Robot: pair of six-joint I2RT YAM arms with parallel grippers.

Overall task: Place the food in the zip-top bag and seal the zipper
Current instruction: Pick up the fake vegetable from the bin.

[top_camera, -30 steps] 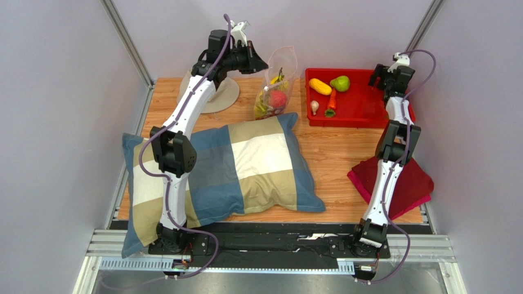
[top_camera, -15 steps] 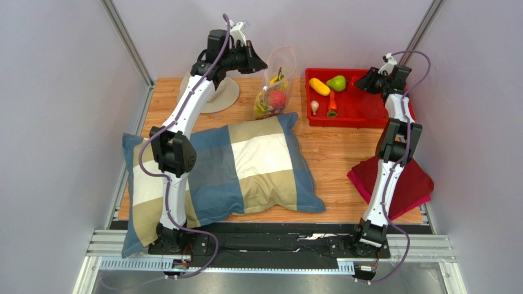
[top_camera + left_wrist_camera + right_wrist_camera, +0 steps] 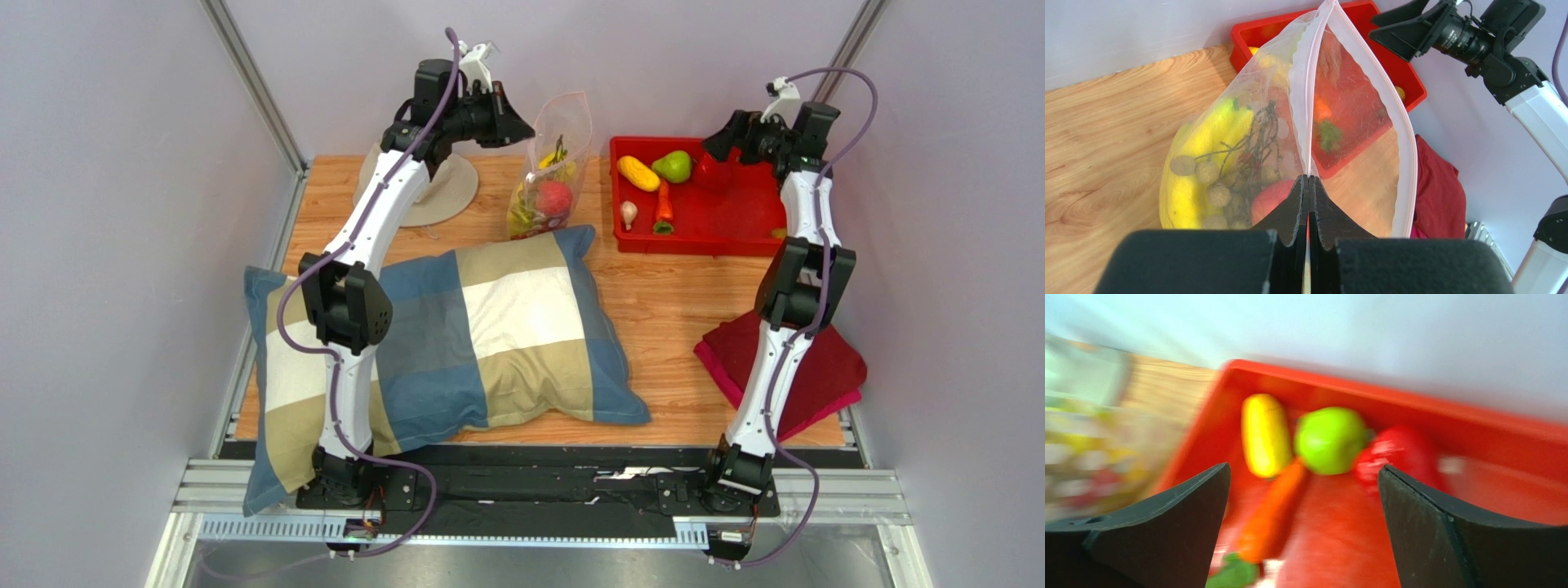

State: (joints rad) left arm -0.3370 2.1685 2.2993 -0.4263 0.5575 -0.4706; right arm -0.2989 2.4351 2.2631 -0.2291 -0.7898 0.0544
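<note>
The clear zip-top bag (image 3: 555,172) stands open at the back of the table, with bananas, a tan bunch and a red apple inside (image 3: 1229,177). My left gripper (image 3: 1308,184) is shut on the bag's pink zipper strip (image 3: 1310,92) and holds the mouth up; it also shows in the top view (image 3: 521,126). My right gripper (image 3: 726,132) is open and empty over the far part of the red tray (image 3: 736,218). In the blurred right wrist view its fingers (image 3: 1304,467) frame a yellow corn cob (image 3: 1264,435), a green fruit (image 3: 1330,440), a carrot (image 3: 1275,508) and a red pepper (image 3: 1398,456).
A checked pillow (image 3: 491,331) covers the left and middle of the table. A beige hat (image 3: 451,190) lies behind the left arm. A red cloth (image 3: 824,361) lies at the right edge. A small white bulb (image 3: 629,214) is in the tray.
My right gripper has lifted and swung back and left, from the tray's right side to its far edge, now facing the food. The left gripper and the bag have not moved.
</note>
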